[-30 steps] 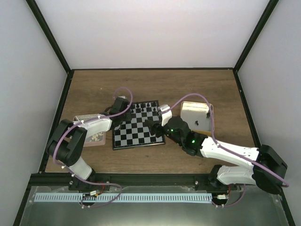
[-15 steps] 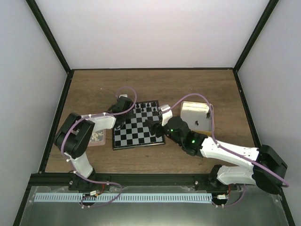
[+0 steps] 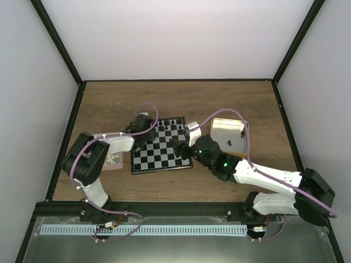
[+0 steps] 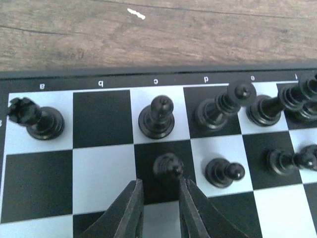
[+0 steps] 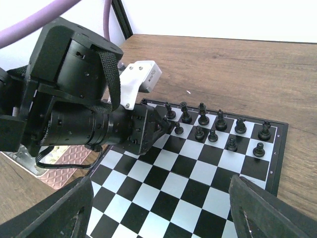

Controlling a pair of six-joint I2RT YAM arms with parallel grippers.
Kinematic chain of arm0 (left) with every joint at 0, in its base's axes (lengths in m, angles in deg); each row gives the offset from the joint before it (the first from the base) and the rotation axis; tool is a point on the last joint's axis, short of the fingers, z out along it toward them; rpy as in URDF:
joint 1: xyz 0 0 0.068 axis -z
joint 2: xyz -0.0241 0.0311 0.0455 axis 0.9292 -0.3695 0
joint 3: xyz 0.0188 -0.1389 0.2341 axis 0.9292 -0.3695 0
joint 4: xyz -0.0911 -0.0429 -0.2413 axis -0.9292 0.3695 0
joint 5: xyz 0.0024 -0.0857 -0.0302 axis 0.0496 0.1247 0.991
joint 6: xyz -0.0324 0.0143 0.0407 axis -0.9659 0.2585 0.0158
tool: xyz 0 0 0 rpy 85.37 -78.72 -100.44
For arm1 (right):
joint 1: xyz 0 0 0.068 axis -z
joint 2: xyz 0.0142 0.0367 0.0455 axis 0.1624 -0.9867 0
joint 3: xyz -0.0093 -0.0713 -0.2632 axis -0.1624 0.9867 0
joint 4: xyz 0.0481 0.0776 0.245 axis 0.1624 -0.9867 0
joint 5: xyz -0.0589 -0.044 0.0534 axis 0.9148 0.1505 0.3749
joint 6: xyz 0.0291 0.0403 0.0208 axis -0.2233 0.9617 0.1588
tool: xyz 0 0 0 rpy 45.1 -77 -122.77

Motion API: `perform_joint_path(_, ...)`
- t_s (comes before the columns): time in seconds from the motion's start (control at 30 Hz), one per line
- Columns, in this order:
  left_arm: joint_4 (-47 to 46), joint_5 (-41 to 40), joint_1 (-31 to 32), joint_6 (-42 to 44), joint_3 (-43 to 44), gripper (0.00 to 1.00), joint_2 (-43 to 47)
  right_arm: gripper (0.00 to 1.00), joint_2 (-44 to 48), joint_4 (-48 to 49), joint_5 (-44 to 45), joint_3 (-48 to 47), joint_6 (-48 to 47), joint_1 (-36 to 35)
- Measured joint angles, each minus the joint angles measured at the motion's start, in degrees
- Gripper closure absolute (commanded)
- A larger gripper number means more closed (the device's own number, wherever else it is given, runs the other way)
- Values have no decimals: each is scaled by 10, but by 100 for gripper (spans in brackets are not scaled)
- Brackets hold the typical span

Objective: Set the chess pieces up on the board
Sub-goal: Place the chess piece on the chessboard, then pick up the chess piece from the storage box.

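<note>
Left fingers [image 4: 132,213], slightly parted, sit just short of a pawn [image 4: 168,166] standing on the board [image 4: 103,119] in file c among other black pieces [image 4: 157,119]. Right fingers [image 5: 57,218], spread wide, hang over the board.

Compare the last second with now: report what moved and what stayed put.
The left arm swung its elbow rightward toward the board, so it now covers more of the pink tray. Its tool barely shifted at the board's far left corner and is open just behind a pawn. No grasp or release shows. The right arm, its open tool and the board stayed as they were.
</note>
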Motion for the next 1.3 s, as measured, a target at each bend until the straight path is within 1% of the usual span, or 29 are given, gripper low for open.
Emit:
perform_joint_path(0.1, 11, 7, 0, 0, -7, 76, 14, 23, 0, 0, 0, 0, 0, 0)
perform_joint_path(0.3, 25, 15, 0, -4, -8, 67, 52, 24, 0, -4, 7, -1, 4, 0)
perform_joint_path(0.37, 37, 16, 0, -8, -8, 64, 70, 24, -1, -19, 14, -6, 15, 3)
perform_joint_path(0.47, 56, 13, 0, -15, -8, 59, 112, 25, -12, -70, 35, -35, 49, 20)
perform_joint_path(0.57, 76, 3, 0, -23, -9, 52, 178, 27, -21, -132, 52, -70, 95, 63)
perform_joint_path(0.7, 87, -12, 0, -24, -10, 45, 273, 28, -21, -210, 51, -94, 158, 155)
perform_joint_path(0.8, 92, -19, 0, -22, -10, 42, 327, 26, -32, -260, 46, -102, 187, 218)
perform_joint_path(0.87, 97, -18, 0, -21, -10, 41, 352, 25, -55, -290, 41, -113, 202, 253)
perform_joint_path(0.97, 104, -15, 0, -20, -9, 41, 372, 26, -95, -318, 29, -126, 220, 296)
perform_joint_path(1.03, 112, -8, 0, -19, -7, 41, 376, 33, -117, -327, 16, -129, 231, 324)
perform_joint_path(1.1, 121, -1, 0, -18, -3, 41, 375, 42, -137, -337, 14, -135, 239, 349)
perform_joint_path(1.13, 124, 1, 0, -18, -2, 41, 375, 44, -148, -341, 16, -139, 243, 358)
perform_joint_path(1.23, 134, 7, 0, -16, -1, 41, 377, 45, -164, -353, 22, -141, 242, 373)
perform_joint_path(1.3, 141, 10, 0, -15, -1, 41, 378, 42, -167, -363, 24, -140, 234, 376)
